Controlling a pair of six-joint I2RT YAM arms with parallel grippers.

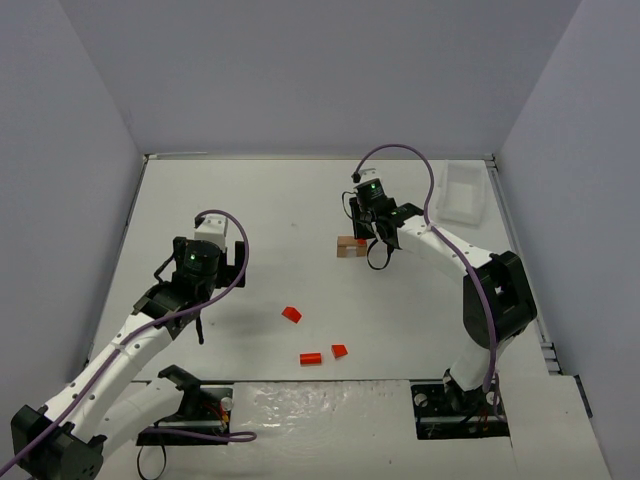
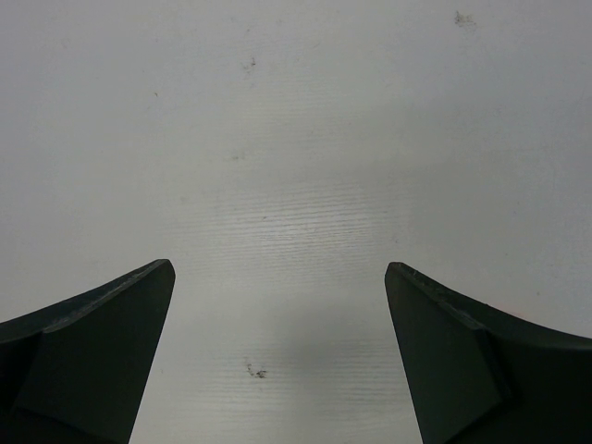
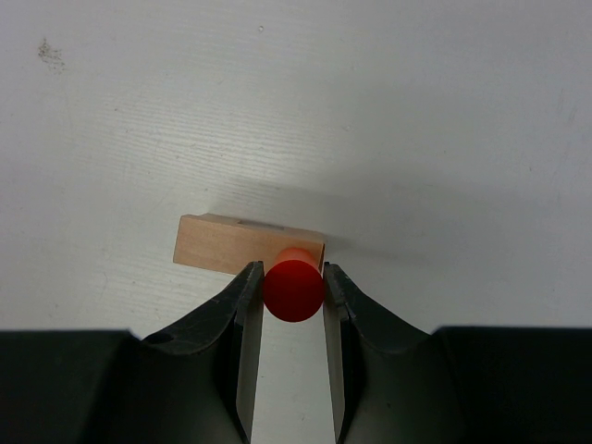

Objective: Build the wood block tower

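Right fingers clamp a red cylinder mid-frame, at the right end of the tan block. Lower it upright and release only once it is seated. Left fingers stand wide apart over the desk.

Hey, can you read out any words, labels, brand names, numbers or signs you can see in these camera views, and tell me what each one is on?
No readable text in any view.
The tan block, the red cylinder in the right gripper, the loose red pieces and the white tray show no lettering, label or number.
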